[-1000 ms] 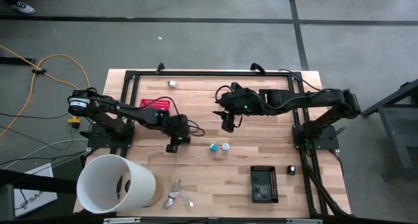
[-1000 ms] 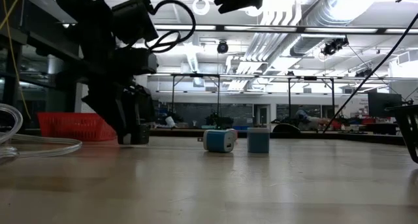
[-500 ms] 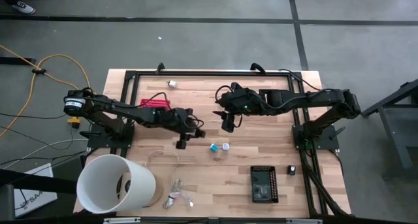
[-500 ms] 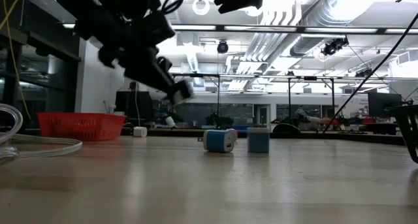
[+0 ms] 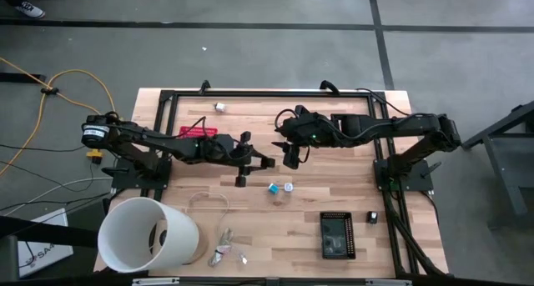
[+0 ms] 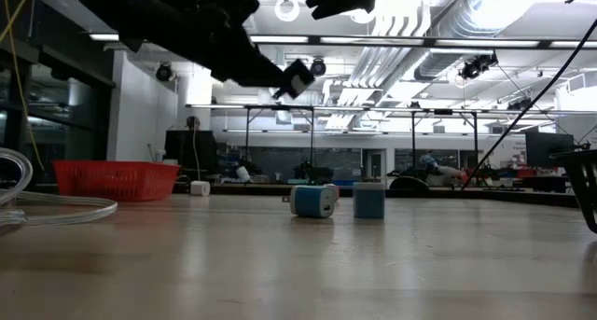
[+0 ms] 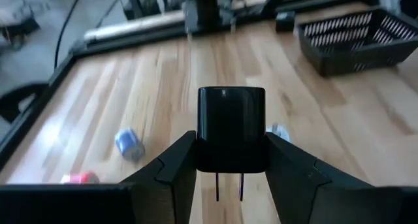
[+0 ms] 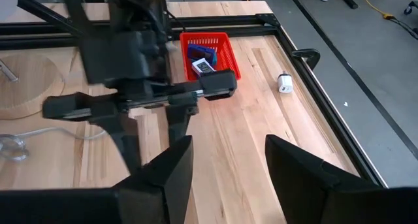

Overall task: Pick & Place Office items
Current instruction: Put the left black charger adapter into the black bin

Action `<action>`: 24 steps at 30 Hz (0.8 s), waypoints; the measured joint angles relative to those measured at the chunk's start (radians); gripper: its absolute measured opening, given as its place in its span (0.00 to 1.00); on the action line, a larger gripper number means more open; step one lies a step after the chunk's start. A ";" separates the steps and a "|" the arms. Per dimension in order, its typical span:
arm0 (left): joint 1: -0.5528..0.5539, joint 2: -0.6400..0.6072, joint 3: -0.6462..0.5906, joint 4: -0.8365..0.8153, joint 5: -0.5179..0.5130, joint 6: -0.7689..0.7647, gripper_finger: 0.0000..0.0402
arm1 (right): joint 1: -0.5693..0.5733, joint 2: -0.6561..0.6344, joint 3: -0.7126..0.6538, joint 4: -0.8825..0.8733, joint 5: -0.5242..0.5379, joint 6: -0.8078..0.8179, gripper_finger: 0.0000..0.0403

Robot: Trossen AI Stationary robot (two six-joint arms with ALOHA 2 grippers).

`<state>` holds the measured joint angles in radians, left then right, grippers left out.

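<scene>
Up over the middle of the wooden table (image 5: 334,198), left gripper (image 5: 255,161), fingers clamped on either side of a black plug block (image 7: 231,129), two prongs poking out of one end. Clear of the boards in the low view, well above everything lying there.

Right gripper (image 8: 227,145) just beside it, toward the far right, jaws spread and holding nothing. Hovers, waits.

Now the relation that matters: where to drop it. Red basket (image 8: 209,54) back along the left arm, half hidden beneath it from above, with a blue and a white piece already in it. Black tray (image 5: 337,234) ahead and to the right, by the near edge, and in the left wrist view off to the right of the block. Hard to say which is meant; probably the tray. For the basket, a pull back toward the left arm's own base; for the tray, a reach forward past the loose pieces.

Between gripper and tray: a blue piece (image 5: 273,188) and a white piece (image 5: 289,187), side by side, touching or nearly so. Lifted high enough to pass over them, by the look of the low view.

Plenty of bare board around. Worth watching: the right arm close on the far side, the big white tub (image 5: 150,234) at the near left corner, well apart.
</scene>
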<state>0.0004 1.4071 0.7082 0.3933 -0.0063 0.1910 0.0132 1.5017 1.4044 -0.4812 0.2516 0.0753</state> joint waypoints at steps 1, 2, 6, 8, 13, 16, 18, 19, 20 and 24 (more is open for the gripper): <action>-0.004 0.000 0.000 0.017 0.000 0.003 0.36 | 0.000 0.000 0.000 0.000 0.000 0.000 0.44; -0.009 0.000 0.000 0.035 0.000 0.003 0.36 | 0.000 0.000 0.000 0.000 0.000 0.000 0.44; -0.020 0.000 0.000 0.076 0.000 0.004 0.37 | 0.000 0.000 0.000 0.000 0.000 0.000 0.44; -0.023 0.000 0.000 0.082 0.000 0.004 0.37 | 0.000 0.000 0.000 0.000 0.000 0.000 0.44; -0.023 0.000 0.000 0.083 0.000 0.004 0.37 | 0.000 0.000 0.000 0.000 0.000 0.000 0.44; -0.023 0.000 0.000 0.083 0.000 0.004 0.37 | 0.000 0.000 0.000 0.002 0.001 0.002 0.44; -0.023 0.000 0.000 0.083 0.000 0.004 0.37 | 0.000 0.000 0.000 0.014 0.000 0.009 0.44; -0.023 0.000 0.000 0.083 0.000 0.004 0.37 | 0.000 0.000 0.000 0.023 -0.003 0.009 0.44; -0.023 0.000 0.000 0.083 0.000 0.004 0.38 | 0.000 0.000 0.000 0.034 -0.010 0.009 0.44; -0.023 0.000 0.000 0.083 0.000 0.005 0.38 | 0.000 0.000 0.000 0.053 -0.083 0.009 0.44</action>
<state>-0.0227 1.4071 0.7082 0.4759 -0.0059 0.1955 0.0132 1.5017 1.4044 -0.4286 0.1683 0.0842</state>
